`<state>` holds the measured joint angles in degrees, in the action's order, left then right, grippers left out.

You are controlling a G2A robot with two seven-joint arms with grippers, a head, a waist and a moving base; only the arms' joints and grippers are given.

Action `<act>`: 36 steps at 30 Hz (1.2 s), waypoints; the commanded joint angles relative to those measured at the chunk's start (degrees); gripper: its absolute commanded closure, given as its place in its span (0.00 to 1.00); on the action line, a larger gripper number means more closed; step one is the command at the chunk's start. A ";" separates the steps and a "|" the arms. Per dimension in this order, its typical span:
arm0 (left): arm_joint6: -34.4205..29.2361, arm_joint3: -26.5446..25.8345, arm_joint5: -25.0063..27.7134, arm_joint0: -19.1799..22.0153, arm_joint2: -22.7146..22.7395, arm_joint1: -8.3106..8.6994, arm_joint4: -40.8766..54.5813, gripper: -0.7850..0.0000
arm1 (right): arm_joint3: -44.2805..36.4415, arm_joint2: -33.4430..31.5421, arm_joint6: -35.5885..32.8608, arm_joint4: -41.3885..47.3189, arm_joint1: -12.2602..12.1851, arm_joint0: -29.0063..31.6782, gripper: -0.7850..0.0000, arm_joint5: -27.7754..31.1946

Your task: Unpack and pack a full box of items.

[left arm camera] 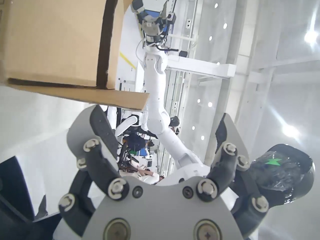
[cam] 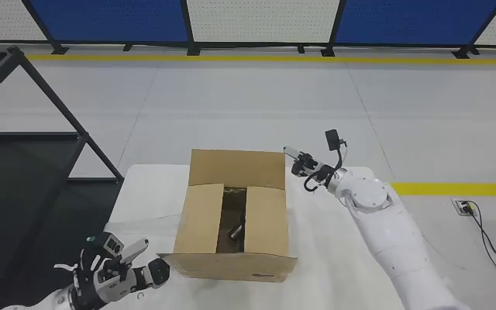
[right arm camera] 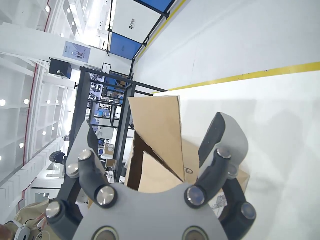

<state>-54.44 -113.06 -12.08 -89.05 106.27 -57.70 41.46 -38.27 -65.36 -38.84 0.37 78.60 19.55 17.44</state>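
Looking down from above, the cardboard box (cam: 236, 225) shows what neither wrist camera catches. Between its two inward-folded side flaps runs a dark slot, and in it lies a small dark item (cam: 236, 229) too small to identify. The right claw (cam: 298, 159) hangs just past the box's far corner, apart from the cardboard, while the left claw (cam: 143, 260) sits off the near corner on the opposite side. Seen from the left wrist, the left claw (left arm camera: 165, 136) has its fingers (left arm camera: 105, 131) spread wide with nothing between them. The box (left arm camera: 55, 31) rises close ahead of it, one flap edge jutting out just beyond the fingertips. Farther beyond, the right claw (left arm camera: 152, 13) also stands spread and empty. From the right wrist, the right claw (right arm camera: 152, 136) is likewise parted and holds nothing. The box (right arm camera: 155, 126) lies straight ahead of it, one flap standing up and the dark opening showing beside that flap. The cardboard is plain brown and matte, with raw corrugated edges. The claw fingers are grey metal plates faced with black pads and joined by bright bolts. The worktop (cam: 147, 194) is smooth and white. Around it is a pale floor (cam: 256, 101) with a yellow line (cam: 442, 188), blue and white partition panels (cam: 108, 19) and a black frame (cam: 46, 101).
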 commanded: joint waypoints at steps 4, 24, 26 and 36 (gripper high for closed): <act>5.26 -0.31 -0.82 1.26 -1.00 -0.22 2.36 0.00 | 7.32 2.63 -2.04 2.60 1.93 -3.33 0.00 3.11; 14.04 0.72 -2.06 4.11 -4.51 -0.42 1.71 0.00 | 12.80 -1.05 -23.35 20.65 2.97 -6.45 0.00 18.43; 15.30 0.63 -2.14 4.26 -4.74 -0.44 1.18 0.00 | 11.51 -1.40 -25.65 21.41 2.70 -5.93 0.00 18.99; 20.68 0.23 -2.07 5.35 -6.63 -0.74 0.45 0.00 | -2.83 -2.08 -32.16 19.61 0.24 0.45 0.00 15.84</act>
<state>-34.03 -112.82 -14.21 -83.76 99.70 -58.42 41.87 -39.77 -67.36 -70.67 20.19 79.04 19.35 33.60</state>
